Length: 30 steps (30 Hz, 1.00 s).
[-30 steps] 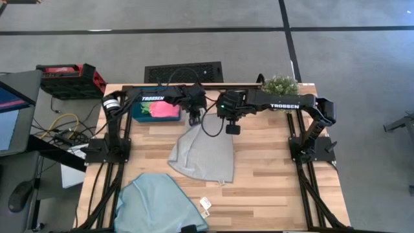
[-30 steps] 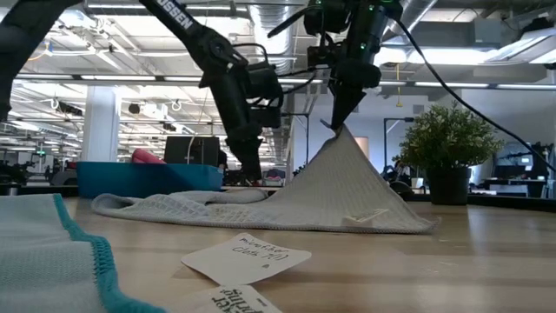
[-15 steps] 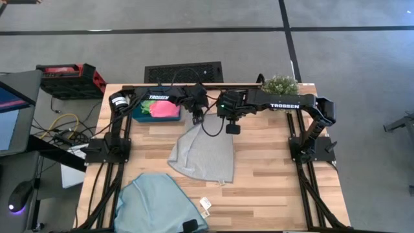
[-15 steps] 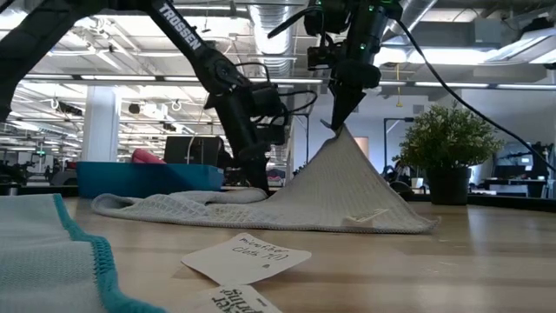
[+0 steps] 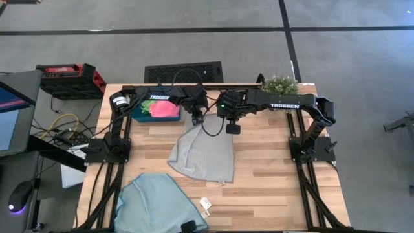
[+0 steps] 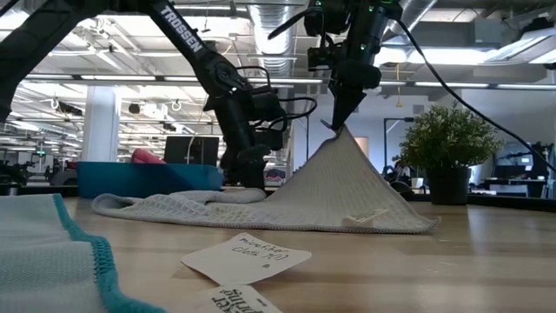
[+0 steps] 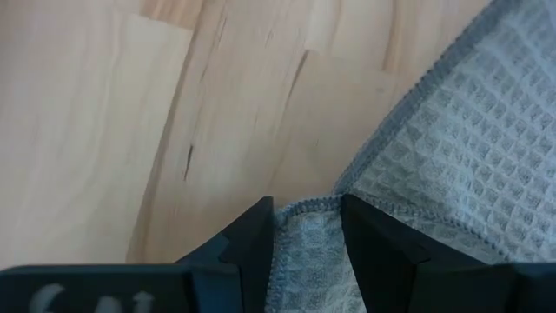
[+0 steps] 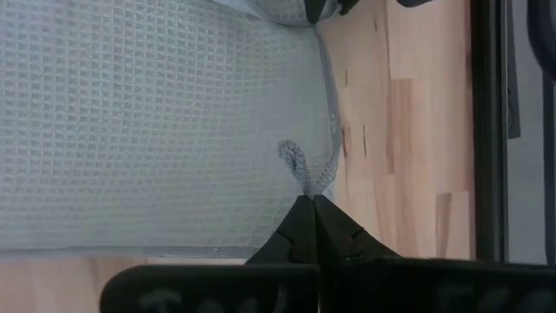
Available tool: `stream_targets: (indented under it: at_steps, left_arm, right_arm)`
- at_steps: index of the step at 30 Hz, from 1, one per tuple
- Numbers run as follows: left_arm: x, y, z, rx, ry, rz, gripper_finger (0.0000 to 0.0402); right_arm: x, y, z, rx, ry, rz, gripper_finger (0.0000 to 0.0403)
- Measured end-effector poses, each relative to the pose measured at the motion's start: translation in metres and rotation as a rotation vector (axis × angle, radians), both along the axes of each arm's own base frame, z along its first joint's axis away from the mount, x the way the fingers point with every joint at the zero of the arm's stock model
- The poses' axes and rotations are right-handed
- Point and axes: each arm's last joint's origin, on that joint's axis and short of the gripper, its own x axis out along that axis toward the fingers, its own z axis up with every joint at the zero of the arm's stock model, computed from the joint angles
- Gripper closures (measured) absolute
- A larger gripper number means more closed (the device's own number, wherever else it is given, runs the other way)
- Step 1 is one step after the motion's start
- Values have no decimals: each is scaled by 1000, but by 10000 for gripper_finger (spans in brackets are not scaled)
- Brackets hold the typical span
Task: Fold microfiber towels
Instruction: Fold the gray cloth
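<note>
The right end effector (image 6: pixel 333 124) is clamped on the grey towel (image 5: pixel 204 155), raising one corner. The left end effector (image 7: pixel 306 228) straddles the adjacent corner, fingers parted, on the bench (image 5: pixel 272 168).

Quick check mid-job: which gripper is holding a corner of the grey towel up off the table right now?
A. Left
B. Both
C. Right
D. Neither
C: the right gripper is shut on a peak of the grey towel, tenting it above the table; the left gripper is down at table level, its fingers open around another corner.
</note>
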Motion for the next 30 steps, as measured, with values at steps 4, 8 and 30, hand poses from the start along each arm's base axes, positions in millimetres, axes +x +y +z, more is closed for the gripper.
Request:
stream_targets:
  at_steps: [4, 8, 30]
  left_arm:
    - [4, 2, 9, 4, 11, -11, 273]
    - [7, 1, 18, 74, 63, -50, 273]
    - [6, -1, 14, 151, 106, -152, 273]
  right_arm:
    - [0, 0, 0, 0, 0, 0, 401]
    - [0, 0, 0, 0, 0, 0, 401]
    - [1, 0, 0, 0, -4, 0, 400]
